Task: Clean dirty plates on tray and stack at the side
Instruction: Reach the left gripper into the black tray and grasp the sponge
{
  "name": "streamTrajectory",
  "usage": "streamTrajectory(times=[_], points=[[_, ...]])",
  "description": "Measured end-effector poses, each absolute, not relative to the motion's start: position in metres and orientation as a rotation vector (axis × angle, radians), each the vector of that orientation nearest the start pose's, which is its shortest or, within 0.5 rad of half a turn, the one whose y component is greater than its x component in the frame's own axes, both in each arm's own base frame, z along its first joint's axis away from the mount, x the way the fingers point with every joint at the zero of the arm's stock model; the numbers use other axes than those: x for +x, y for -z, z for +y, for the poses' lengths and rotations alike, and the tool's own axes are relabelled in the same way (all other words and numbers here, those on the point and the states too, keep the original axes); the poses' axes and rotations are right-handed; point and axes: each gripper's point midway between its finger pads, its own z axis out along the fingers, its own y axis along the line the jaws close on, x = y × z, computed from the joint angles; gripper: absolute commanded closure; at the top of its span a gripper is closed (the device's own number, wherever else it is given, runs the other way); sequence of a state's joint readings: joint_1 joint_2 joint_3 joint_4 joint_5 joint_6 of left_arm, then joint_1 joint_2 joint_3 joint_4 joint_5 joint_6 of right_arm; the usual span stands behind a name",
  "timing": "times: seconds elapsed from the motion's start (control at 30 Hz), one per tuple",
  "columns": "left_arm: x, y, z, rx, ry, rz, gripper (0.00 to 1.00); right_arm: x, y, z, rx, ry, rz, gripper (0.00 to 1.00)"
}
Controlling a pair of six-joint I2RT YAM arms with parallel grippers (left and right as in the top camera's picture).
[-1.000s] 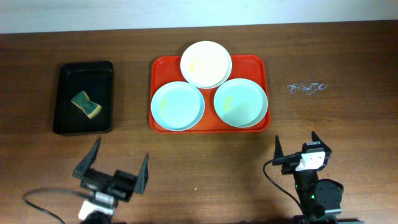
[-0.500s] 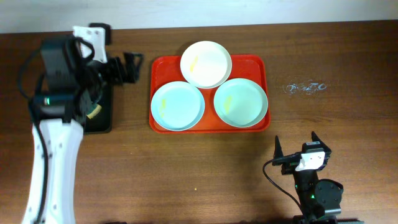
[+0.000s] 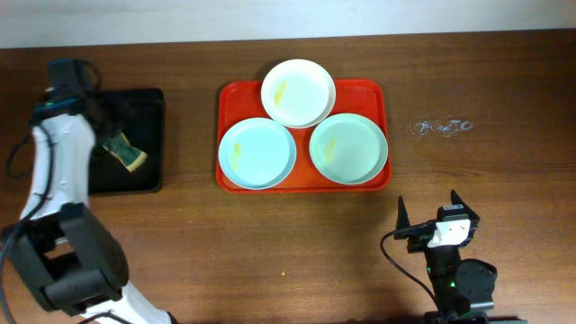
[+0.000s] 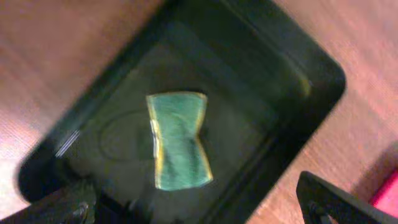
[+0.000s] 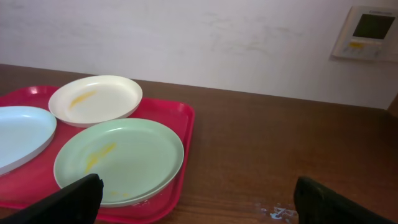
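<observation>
The red tray [image 3: 369, 90] sits at the table's middle back and holds three plates. The white plate [image 3: 298, 92] lies at the back with a yellow smear. A mint-blue plate [image 3: 257, 153] lies front left, and another mint-blue plate [image 3: 349, 148] front right. My left gripper [image 3: 92, 110] hovers open and empty over the black tray [image 3: 148, 175], above a green-and-yellow sponge [image 4: 177, 140]; its fingers [image 4: 196, 211] frame the sponge. My right gripper [image 3: 430, 211] is open and empty near the front edge, facing the red tray [image 5: 168, 112], the white plate [image 5: 96, 99] and the smeared mint plate [image 5: 118, 158].
The sponge [image 3: 124, 150] lies in the black tray [image 4: 311, 74] at the far left. A white smudge [image 3: 441, 127] marks the wood right of the red tray. A wall with a thermostat panel [image 5: 367, 31] stands behind the table.
My left arm has swung from the table's front left up and over the black tray, and now points down at the sponge. The right arm and the plates have not moved.
</observation>
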State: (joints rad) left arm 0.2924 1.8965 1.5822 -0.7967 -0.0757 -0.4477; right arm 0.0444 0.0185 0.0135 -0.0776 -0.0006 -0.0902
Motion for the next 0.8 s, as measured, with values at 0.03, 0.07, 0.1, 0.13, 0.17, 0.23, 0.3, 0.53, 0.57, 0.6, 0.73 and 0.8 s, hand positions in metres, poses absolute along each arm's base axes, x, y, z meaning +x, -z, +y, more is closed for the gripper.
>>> streamTrajectory(times=[0.03,0.07,0.1,0.13,0.17,0.23,0.3,0.53,0.57,0.6,0.73,0.8], points=[[0.437,-0.129,0.159,-1.039,-0.011,2.474,0.0,0.246,-0.157,0.011,-0.112,0.035,1.649,0.01],[0.434,-0.132,0.169,-1.068,0.008,2.456,0.01,0.246,-0.157,0.011,-0.112,0.035,1.649,0.01],[0.43,-0.133,0.181,-1.102,0.018,2.437,0.01,0.246,-0.157,0.011,-0.113,0.035,1.649,0.01],[0.428,-0.133,0.187,-1.121,0.029,2.428,0.01,0.246,-0.157,0.011,-0.112,0.035,1.649,0.01],[0.433,-0.132,0.186,-1.111,0.042,2.422,0.0,0.246,-0.157,0.011,-0.112,0.035,1.649,0.01],[0.452,-0.12,0.177,-1.068,0.068,2.423,0.01,0.246,-0.157,0.011,-0.113,0.036,1.649,0.01],[0.467,-0.088,0.159,-1.03,0.095,2.478,0.04,0.246,-0.157,0.011,-0.112,0.035,1.649,0.02],[0.469,-0.029,0.15,-1.035,0.018,2.586,0.08,0.246,-0.157,0.011,-0.113,0.035,1.649,0.01],[0.467,-0.028,0.151,-1.041,0.0,2.591,0.08,0.246,-0.157,0.011,-0.112,0.035,1.649,0.01],[0.465,-0.028,0.152,-1.043,-0.012,2.595,0.09,0.246,-0.157,0.011,-0.112,0.035,1.649,0.01],[0.459,-0.026,0.155,-1.059,-0.046,2.611,0.13,0.246,-0.157,0.011,-0.112,0.035,1.649,0.01],[0.459,-0.024,0.155,-1.061,-0.052,2.613,0.11,0.246,-0.157,0.011,-0.113,0.036,1.649,0.01]])
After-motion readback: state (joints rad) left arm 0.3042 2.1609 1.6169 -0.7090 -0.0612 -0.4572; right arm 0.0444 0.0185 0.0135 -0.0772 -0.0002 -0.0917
